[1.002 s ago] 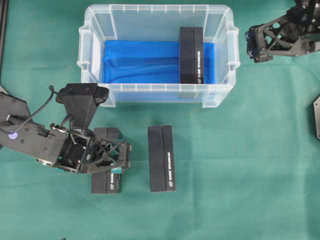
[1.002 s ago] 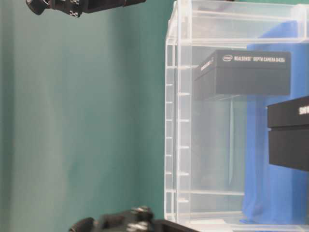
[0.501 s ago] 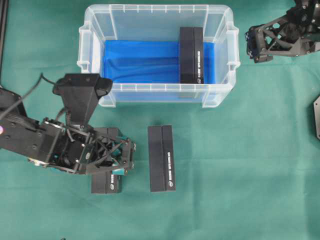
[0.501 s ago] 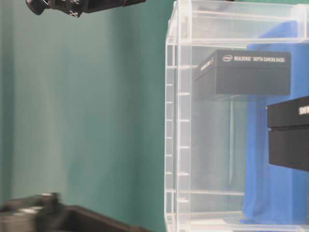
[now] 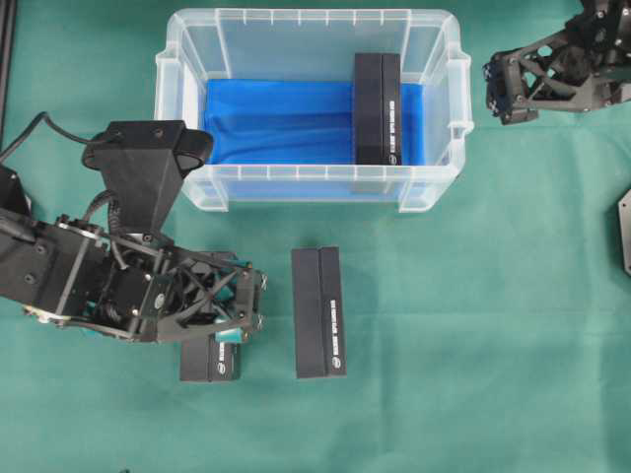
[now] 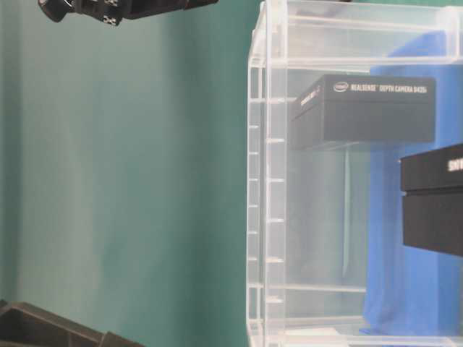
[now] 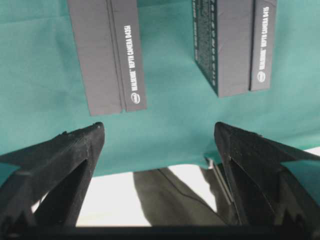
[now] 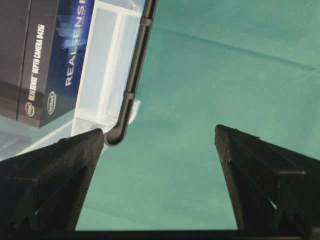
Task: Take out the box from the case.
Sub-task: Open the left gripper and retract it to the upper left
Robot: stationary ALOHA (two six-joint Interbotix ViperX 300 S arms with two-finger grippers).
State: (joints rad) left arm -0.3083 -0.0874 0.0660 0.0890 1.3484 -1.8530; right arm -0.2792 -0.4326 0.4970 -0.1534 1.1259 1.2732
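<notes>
I am looking at the table (image 5: pixel 473 345), which is wearing a green cloth w/ soft wrinkles. The case (image 5: pixel 434 187) is sitting directly on it, near the far edge, approx. in the middle. In front of the case, two black boxes are lying flat on the cloth, parallel and a bit apart: the middle box (image 5: pixel 318 311) is showing fully, and the left box (image 5: pixel 209 361) is showing only partly, as my arm is covering most of it. At the right edge, a dark object (image 5: pixel 625 231) is showing only partly; I cannot tell what it is.
</notes>
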